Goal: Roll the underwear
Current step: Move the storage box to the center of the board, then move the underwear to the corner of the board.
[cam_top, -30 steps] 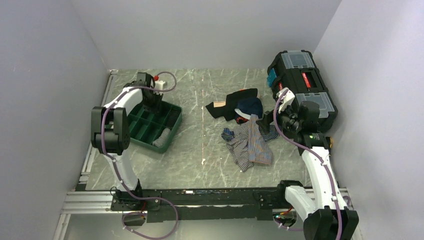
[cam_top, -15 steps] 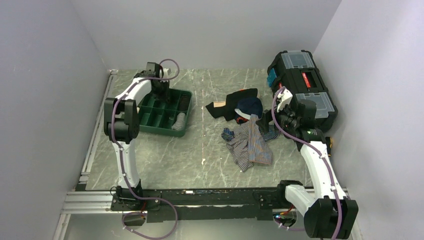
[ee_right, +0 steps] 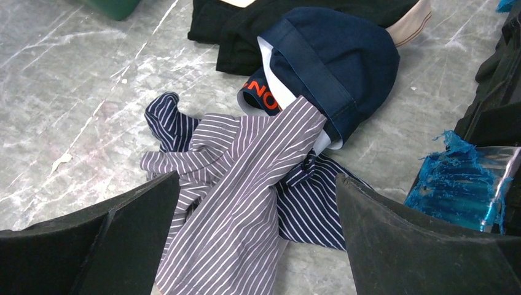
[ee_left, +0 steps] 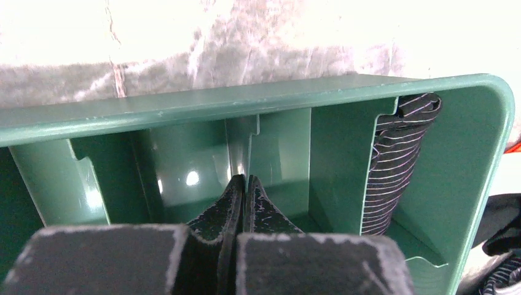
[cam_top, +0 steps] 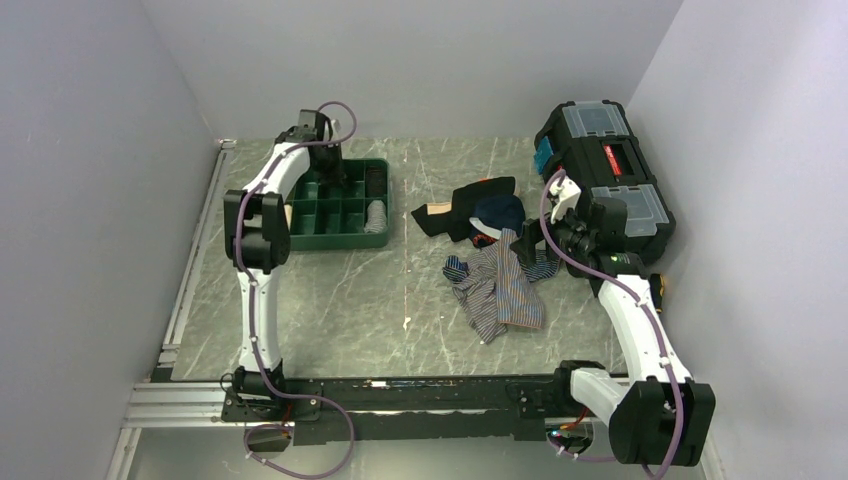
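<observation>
The underwear (cam_top: 493, 288), pale grey-and-white pinstriped boxer shorts, lies crumpled on the table right of centre, partly over a navy striped garment (ee_right: 316, 206). In the right wrist view the underwear (ee_right: 242, 190) fills the space below my right gripper (ee_right: 257, 178), which hangs open above it without touching. From above, that right gripper (cam_top: 530, 240) sits at the pile's right edge. My left gripper (cam_top: 325, 178) is down inside a green divided tray (cam_top: 335, 243), shut, its fingertips (ee_left: 236, 196) pinching a divider between them.
A rolled dark striped garment (ee_left: 393, 166) stands in the tray's end compartment (cam_top: 377, 215). Black (cam_top: 470, 205) and navy (ee_right: 335, 58) garments lie behind the underwear. A black toolbox (cam_top: 605, 170) stands at the back right, a crumpled blue thing (ee_right: 454, 178) beside it. Walls close three sides.
The green tray has slid right and towards the back and turned square, my left gripper travelling with it. My right gripper has edged slightly towards the garment pile.
</observation>
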Tool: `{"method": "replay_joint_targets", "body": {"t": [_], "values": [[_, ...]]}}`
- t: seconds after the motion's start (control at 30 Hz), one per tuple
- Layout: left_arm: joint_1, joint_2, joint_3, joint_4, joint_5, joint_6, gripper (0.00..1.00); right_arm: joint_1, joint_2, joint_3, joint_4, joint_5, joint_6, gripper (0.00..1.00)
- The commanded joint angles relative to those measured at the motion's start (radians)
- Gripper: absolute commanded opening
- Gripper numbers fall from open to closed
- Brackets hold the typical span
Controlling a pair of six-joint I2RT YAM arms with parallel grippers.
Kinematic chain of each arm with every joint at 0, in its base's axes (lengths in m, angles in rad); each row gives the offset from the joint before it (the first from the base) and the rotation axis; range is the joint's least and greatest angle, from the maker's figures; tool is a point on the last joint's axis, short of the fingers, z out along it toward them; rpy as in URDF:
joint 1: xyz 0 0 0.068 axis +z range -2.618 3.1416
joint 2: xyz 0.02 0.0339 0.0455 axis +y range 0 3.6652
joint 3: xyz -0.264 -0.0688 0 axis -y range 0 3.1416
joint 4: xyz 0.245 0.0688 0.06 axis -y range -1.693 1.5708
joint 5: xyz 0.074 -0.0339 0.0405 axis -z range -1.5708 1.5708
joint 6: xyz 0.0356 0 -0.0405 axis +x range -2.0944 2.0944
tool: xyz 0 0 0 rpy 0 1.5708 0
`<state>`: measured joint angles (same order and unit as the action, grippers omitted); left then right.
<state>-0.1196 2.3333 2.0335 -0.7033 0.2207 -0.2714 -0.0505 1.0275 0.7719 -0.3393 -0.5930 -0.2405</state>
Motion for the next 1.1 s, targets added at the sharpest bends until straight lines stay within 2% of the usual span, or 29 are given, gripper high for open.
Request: {"method": "replay_joint_targets", "body": {"t": [0.0, 0.23, 0.43, 0.53, 0.63, 0.77, 0.87, 0.93, 1.07], "values": [[0.005, 0.056, 0.095, 0.019, 0.01, 0.013, 0.0, 0.007, 0.003, 0.02, 0.036, -0.005, -0.011, 1.0], [0.073, 0.1, 0.177, -0.016, -0.023, 0.055, 0.0, 0.011, 0.0, 0.014, 0.042, 0.004, -0.011, 1.0], [0.104, 0.169, 0.315, -0.054, -0.047, 0.133, 0.0, 0.028, 0.027, 0.022, 0.028, 0.036, -0.005, 1.0], [0.106, 0.186, 0.344, -0.048, -0.05, 0.147, 0.06, 0.045, 0.033, 0.026, 0.009, 0.049, -0.012, 1.0], [0.108, 0.183, 0.351, -0.024, -0.075, 0.152, 0.21, 0.1, 0.047, 0.033, -0.029, 0.092, -0.042, 1.0], [0.109, 0.145, 0.332, -0.007, -0.077, 0.154, 0.53, 0.162, 0.076, 0.038, -0.089, 0.186, -0.09, 1.0], [0.113, 0.081, 0.278, 0.009, -0.051, 0.147, 0.71, 0.191, 0.099, 0.029, -0.123, 0.216, -0.117, 1.0], [0.116, 0.021, 0.218, 0.028, -0.029, 0.142, 0.78, 0.213, 0.113, 0.023, -0.15, 0.242, -0.141, 0.99], [0.117, -0.131, 0.094, 0.042, 0.014, 0.139, 0.82, 0.25, 0.141, 0.019, -0.197, 0.272, -0.189, 0.95]]}}
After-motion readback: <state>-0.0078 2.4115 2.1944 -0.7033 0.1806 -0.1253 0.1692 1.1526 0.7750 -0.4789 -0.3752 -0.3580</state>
